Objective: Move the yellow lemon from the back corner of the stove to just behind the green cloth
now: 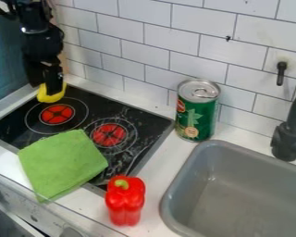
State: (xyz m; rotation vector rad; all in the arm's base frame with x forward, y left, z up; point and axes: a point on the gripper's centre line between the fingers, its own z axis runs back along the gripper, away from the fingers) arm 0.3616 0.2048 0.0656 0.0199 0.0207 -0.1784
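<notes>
The black gripper [46,88] hangs over the back left of the stove, at the upper left of the view. A yellow object [52,95] is at its fingertips, held just above the stovetop near the rear burner ring; part of it is hidden by the gripper. A green cloth [63,163] lies folded over the stove's front edge. A red toy bell pepper [125,201] stands upright on the counter in front of the stove. To the stove's right, a green can [197,110] stands upright by the tiled wall.
The black stovetop [122,113] carries printed red burners. A grey sink [219,144] is set in the counter at the lower right, with a black faucet [290,134] beside it. White tiles rise behind, and a blue panel [7,60] stands at the left.
</notes>
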